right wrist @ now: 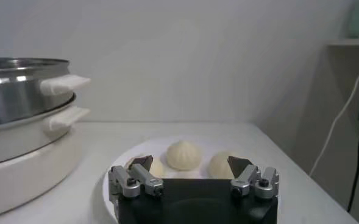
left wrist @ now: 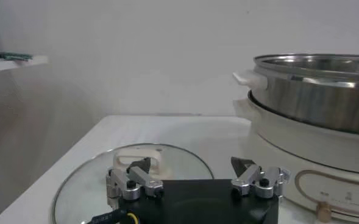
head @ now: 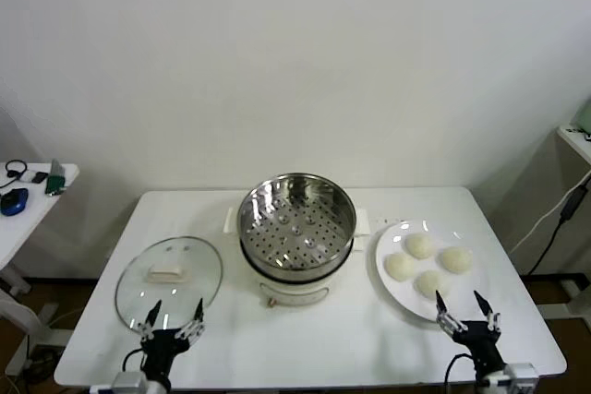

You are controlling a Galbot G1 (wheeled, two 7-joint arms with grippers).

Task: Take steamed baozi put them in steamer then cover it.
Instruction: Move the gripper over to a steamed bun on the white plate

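Both grippers, left gripper [head: 172, 311] and right gripper [head: 467, 307], wide open, empty; four baozi [head: 428, 261] on plate [head: 385, 272], steamer [head: 297, 225] empty.

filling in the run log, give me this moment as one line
baozi: four on plate | steamer: empty, uncovered | cover: on table | left gripper: open by cover | right gripper: open by plate

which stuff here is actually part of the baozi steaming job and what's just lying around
Part of the job:
- four steamed baozi on the white plate
- steamer, open, tray bare
- cover, flat on the table
- left gripper and right gripper, both open at the near edge

Just lying about:
- side table with small gadgets
- cable by the shelf on the right
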